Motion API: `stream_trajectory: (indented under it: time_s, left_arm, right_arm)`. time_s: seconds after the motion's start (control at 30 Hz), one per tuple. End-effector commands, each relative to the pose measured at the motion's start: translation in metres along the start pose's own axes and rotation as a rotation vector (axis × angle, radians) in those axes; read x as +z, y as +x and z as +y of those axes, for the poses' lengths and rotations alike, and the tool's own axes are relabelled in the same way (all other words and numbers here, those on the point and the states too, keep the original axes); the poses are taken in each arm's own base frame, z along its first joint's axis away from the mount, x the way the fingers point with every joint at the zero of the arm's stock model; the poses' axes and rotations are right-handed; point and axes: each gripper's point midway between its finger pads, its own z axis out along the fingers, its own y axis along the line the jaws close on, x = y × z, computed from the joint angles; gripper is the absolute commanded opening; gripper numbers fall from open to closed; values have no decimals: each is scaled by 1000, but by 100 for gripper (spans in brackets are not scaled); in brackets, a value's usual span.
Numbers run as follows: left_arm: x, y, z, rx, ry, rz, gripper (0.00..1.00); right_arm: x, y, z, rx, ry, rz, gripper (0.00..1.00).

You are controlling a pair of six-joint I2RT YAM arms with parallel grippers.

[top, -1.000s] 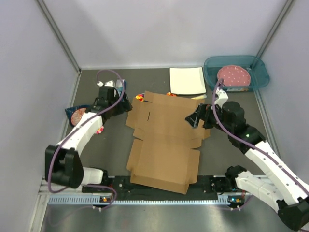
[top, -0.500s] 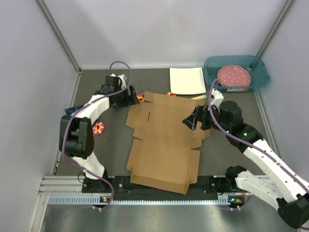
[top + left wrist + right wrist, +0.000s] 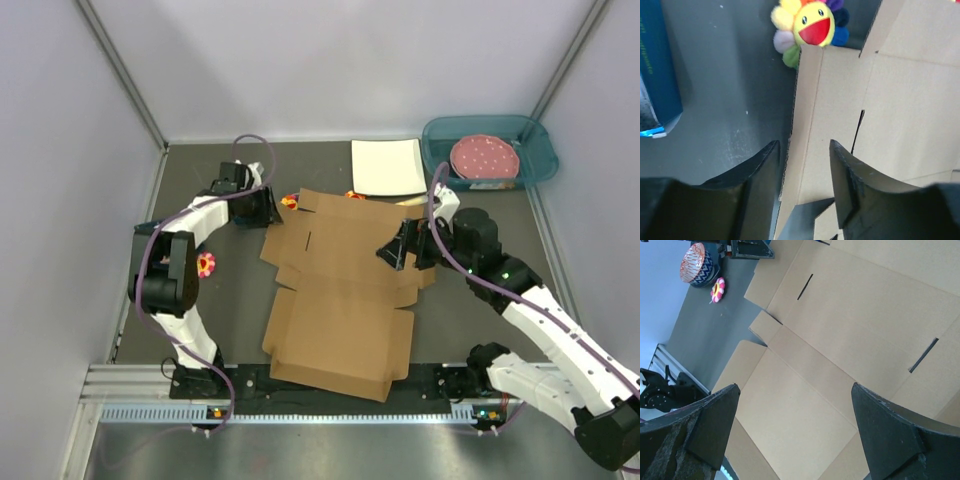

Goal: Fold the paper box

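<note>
The paper box (image 3: 340, 290) lies flat and unfolded in the middle of the table, a brown corrugated sheet with flaps and slits. My left gripper (image 3: 271, 208) is at its upper-left flap. In the left wrist view the flap's edge (image 3: 800, 120) runs between the two dark fingers (image 3: 760, 175), which stand apart with a gap on both sides of the cardboard (image 3: 900, 100). My right gripper (image 3: 396, 251) hovers over the right side of the sheet. In the right wrist view it (image 3: 795, 386) is wide open, with only the box panel (image 3: 805, 405) below it.
A smiling flower toy (image 3: 810, 22) touches the flap's far corner (image 3: 289, 201). A blue packet (image 3: 660, 65) lies left of it. A white square plate (image 3: 387, 166) and a teal bin (image 3: 530, 160) holding a pink spotted plate (image 3: 484, 157) stand at the back right. A small flower (image 3: 205, 264) lies left.
My left arm has shifted slightly and come lower beside the box's upper-left flap, and its jaws have narrowed around the flap edge. My right gripper has drifted slightly left, still wide open.
</note>
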Motion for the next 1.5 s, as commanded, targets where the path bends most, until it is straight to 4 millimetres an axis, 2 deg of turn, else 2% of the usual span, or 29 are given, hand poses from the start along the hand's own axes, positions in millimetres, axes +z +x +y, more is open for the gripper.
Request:
stream_trajectory:
  time_s: [0.0, 0.1, 0.17, 0.3, 0.33, 0.37, 0.4, 0.43, 0.47, 0.5, 0.53, 0.6, 0.67, 0.7, 0.73, 0.8, 0.83, 0.97, 1.0, 1.03, 1.07, 1.1, 1.13, 1.27, 1.33, 1.4, 1.43, 1.47]
  left_arm:
    - [5, 3, -16, 53, 84, -15, 40]
    - [11, 16, -24, 75, 110, 14, 31]
    - [13, 21, -27, 98, 118, 24, 29]
    - [14, 33, -36, 135, 130, 32, 16]
    - [8, 31, -43, 151, 145, 6, 10]
    - [6, 24, -53, 180, 165, -45, 9]
    - [7, 38, -47, 182, 142, -45, 8]
    - [-3, 32, -56, 208, 156, -103, 5]
    - [-6, 35, -62, 234, 163, -130, 4]
    - [-6, 38, -58, 252, 144, -178, 1]
    - [-16, 34, -64, 279, 149, -228, 0]
    - [-21, 41, -66, 308, 151, -287, 0]
    - [-36, 35, -72, 349, 132, -382, 0]
    - [-37, 45, -67, 360, 121, -394, 0]
    - [-53, 30, -77, 393, 135, -498, 0]
    - [-61, 36, -83, 437, 147, -544, 0]
    - [-73, 29, -89, 473, 151, -594, 0]
    - [-92, 21, -88, 549, 113, -667, 0]
    - [-91, 26, -81, 549, 96, -676, 0]
    - [-100, 24, -81, 543, 94, -721, 0]
    - [-110, 20, -89, 547, 120, -790, 0]
    - [-106, 29, -75, 528, 77, -799, 0]
    - [-110, 30, -78, 522, 84, -826, 0]
    - [-102, 47, -79, 483, 89, -809, 0]
    - [-102, 53, -73, 449, 71, -843, 0]
    - [-97, 66, -69, 439, 73, -831, 0]
    - [-101, 64, -70, 433, 71, -859, 0]
    - [-100, 70, -73, 444, 81, -860, 0]
  right_arm:
    - [-2, -21, 16, -39, -54, -62, 95]
    - [-2, -21, 16, -34, -55, -58, 95]
    - [-2, -22, 18, -32, -59, -59, 95]
    - [-3, -27, 19, -38, -50, -69, 95]
    - [-5, -31, 20, -47, -47, -75, 95]
    - [-6, -35, 17, -47, -28, -87, 95]
    - [-6, -37, 17, -52, -23, -91, 95]
    - [-6, -40, 17, -59, -17, -97, 95]
    - [-8, -45, 18, -64, -14, -110, 95]
    - [-8, -47, 18, -63, -11, -113, 95]
    - [-8, -50, 19, -66, -9, -116, 95]
    - [-7, -51, 20, -68, -7, -113, 95]
    - [-5, -53, 18, -73, 7, -110, 95]
    - [-5, -52, 17, -77, 13, -102, 95]
    - [-5, -55, 16, -89, 19, -104, 95]
    - [-2, -54, 10, -95, 52, -92, 95]
    - [-1, -57, 10, -102, 61, -95, 94]
    - [6, -65, -3, -93, 151, -115, 94]
    - [9, -65, -5, -98, 156, -112, 94]
    - [9, -72, -3, -114, 153, -127, 94]
    - [10, -74, -1, -128, 145, -131, 94]
    - [12, -76, 1, -163, 135, -126, 95]
    - [10, -85, 8, -186, 113, -140, 95]
    - [8, -103, 26, -250, 52, -161, 97]
    - [9, -112, 32, -274, 38, -174, 97]
    - [14, -114, 33, -296, 36, -166, 97]
    - [15, -118, 34, -315, 34, -167, 97]
    - [24, -115, 31, -324, 41, -144, 97]
